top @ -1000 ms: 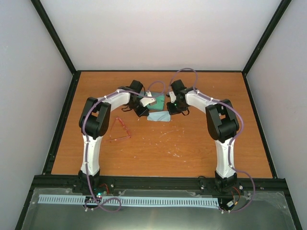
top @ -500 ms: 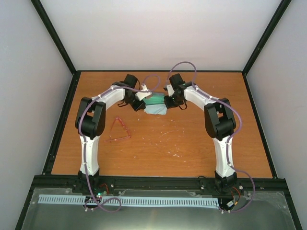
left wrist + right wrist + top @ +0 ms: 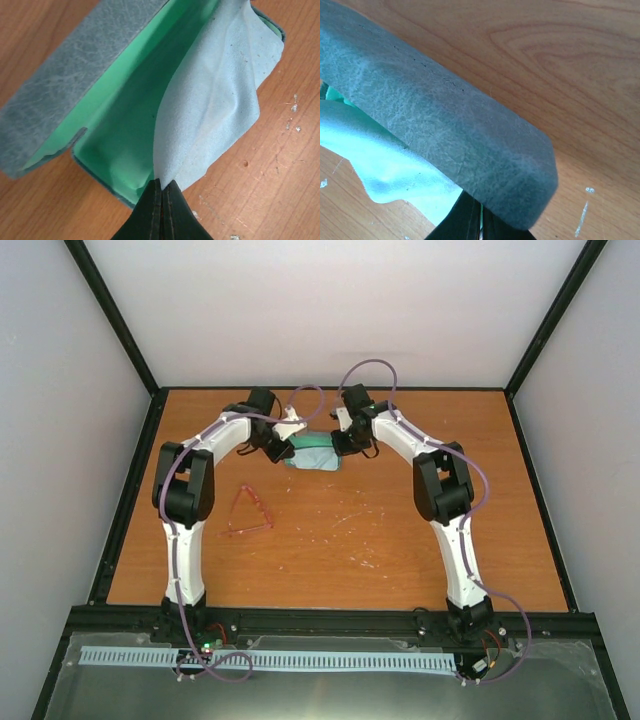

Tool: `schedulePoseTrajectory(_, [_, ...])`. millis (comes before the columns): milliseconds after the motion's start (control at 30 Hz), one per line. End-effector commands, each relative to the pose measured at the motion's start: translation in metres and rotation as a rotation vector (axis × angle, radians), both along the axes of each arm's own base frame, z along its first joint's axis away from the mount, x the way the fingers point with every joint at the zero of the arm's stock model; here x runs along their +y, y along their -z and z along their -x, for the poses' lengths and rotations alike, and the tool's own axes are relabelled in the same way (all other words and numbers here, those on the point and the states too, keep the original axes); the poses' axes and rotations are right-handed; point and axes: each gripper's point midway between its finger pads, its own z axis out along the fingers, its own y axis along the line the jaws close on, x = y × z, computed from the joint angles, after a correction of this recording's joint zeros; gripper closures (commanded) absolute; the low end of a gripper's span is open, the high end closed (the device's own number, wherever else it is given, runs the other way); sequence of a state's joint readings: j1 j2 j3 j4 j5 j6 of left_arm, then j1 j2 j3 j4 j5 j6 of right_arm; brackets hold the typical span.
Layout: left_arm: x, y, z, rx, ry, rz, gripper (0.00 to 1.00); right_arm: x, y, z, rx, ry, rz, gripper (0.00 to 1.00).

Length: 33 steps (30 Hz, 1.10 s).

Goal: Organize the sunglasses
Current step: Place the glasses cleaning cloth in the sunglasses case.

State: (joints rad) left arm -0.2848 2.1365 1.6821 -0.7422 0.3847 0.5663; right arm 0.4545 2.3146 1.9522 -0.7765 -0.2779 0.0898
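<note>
The red-pink wire sunglasses point(image 3: 248, 512) lie on the table left of centre, apart from both grippers. The grey-blue case point(image 3: 312, 448) lies open at the back; its green lining point(image 3: 120, 120) and raised lid point(image 3: 75, 70) show in the left wrist view. My left gripper point(image 3: 162, 184) is shut on a corner of the light-blue cloth point(image 3: 220, 95), which drapes over the case's near side. My right gripper point(image 3: 480, 222) is shut on the cloth's other end point(image 3: 385, 165), under the case's grey-blue shell point(image 3: 450, 125). In the top view the left gripper point(image 3: 283, 448) and the right gripper point(image 3: 340, 445) flank the case.
The wooden table point(image 3: 400, 530) has white scuff marks near its middle. Black frame rails point(image 3: 130, 490) run along its edges, with grey walls behind.
Both grippers have moved toward the back of the table, carrying the cloth from the table in front of the case onto the open case. The sunglasses have not moved.
</note>
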Motion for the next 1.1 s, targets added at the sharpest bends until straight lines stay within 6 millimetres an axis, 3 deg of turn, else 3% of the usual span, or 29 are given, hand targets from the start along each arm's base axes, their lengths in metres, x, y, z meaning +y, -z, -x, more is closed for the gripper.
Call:
schedulePoseTrajectory(0, [0.007, -0.009, -0.014, -0.034, 0.007, -0.005, 0.99, 0.006, 0.007, 0.000, 0.026, -0.021, 0.007, 0.97])
schedulePoseTrajectory(267, [0.004, 0.005, -0.015, -0.005, 0.019, 0.004, 0.99, 0.006, 0.018, -0.002, 0.050, -0.015, 0.029, 0.97])
schedulePoseTrajectory(633, [0.000, 0.009, -0.027, -0.021, 0.027, 0.005, 0.99, 0.003, 0.004, -0.018, -0.021, 0.041, 0.046, 0.97])
schedulePoseTrajectory(1067, [-0.002, 0.020, -0.029, 0.001, 0.028, 0.012, 0.97, 0.000, 0.012, -0.019, -0.036, 0.069, 0.072, 0.97])
